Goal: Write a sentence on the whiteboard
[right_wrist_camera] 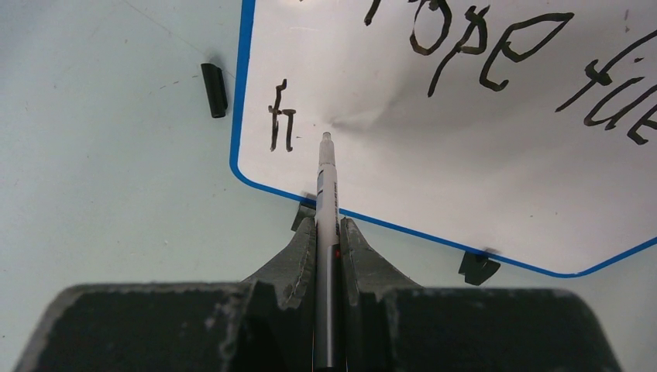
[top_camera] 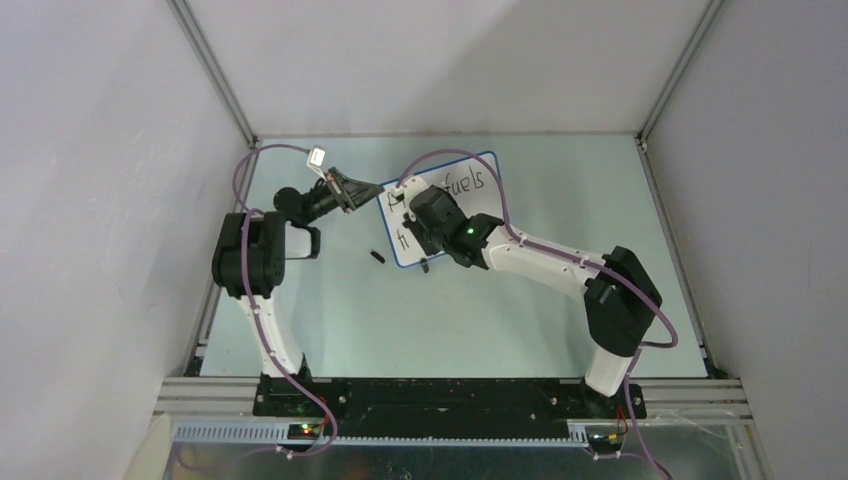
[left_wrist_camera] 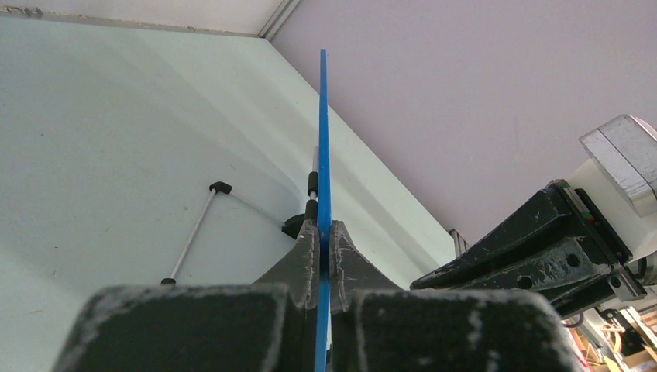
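The whiteboard (top_camera: 480, 205) lies mid-table, white with a blue frame. My left gripper (top_camera: 375, 188) is shut on its left edge; in the left wrist view the blue frame (left_wrist_camera: 323, 139) runs edge-on between that gripper's (left_wrist_camera: 322, 232) closed fingers. My right gripper (right_wrist_camera: 328, 232) is shut on the black-and-white marker (right_wrist_camera: 326, 186), whose tip hovers just over the whiteboard (right_wrist_camera: 465, 155) just right of a written "h" (right_wrist_camera: 280, 116). The sentence (right_wrist_camera: 496, 54) shows as "Hope fue…" on one line, cut off by the frame edge, with the "h" on a second line. From above, the right gripper (top_camera: 415, 215) covers part of the writing.
A small black marker cap (right_wrist_camera: 214, 90) lies on the table beside the board's corner, also seen from above as the cap (top_camera: 377, 256). Two black clip feet (right_wrist_camera: 476, 267) stick out under the board's near edge. A thin grey rod (left_wrist_camera: 194, 232) with black ends lies on the table. Grey walls enclose three sides.
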### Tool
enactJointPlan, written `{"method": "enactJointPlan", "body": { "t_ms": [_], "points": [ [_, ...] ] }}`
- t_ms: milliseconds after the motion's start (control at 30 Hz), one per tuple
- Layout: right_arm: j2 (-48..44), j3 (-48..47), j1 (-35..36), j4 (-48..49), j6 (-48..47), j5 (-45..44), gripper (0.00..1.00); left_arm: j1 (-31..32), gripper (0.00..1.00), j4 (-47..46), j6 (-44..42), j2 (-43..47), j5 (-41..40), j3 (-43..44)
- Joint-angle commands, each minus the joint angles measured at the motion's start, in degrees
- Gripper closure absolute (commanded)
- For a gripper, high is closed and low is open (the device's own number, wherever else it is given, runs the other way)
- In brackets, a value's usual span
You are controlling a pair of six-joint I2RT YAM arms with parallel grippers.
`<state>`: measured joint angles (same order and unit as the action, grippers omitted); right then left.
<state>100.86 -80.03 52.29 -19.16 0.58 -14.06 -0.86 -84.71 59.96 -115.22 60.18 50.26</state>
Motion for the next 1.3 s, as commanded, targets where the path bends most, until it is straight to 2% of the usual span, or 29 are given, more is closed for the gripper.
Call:
{"method": "enactJointPlan", "body": {
  "t_ms": [0,1267],
  "points": [
    [1.26,-1.86,0.47,1.76,0.24,0.54,1.00,1.04,1.00,-2.76,-0.12,0.27,1.81,0.68],
    [3.36,-5.05,-0.39,-1.46,0.00,-3.02,1.00,1.04,1.00,-2.81,-0.19,0.26,1.80,0.70]
  ]
}}
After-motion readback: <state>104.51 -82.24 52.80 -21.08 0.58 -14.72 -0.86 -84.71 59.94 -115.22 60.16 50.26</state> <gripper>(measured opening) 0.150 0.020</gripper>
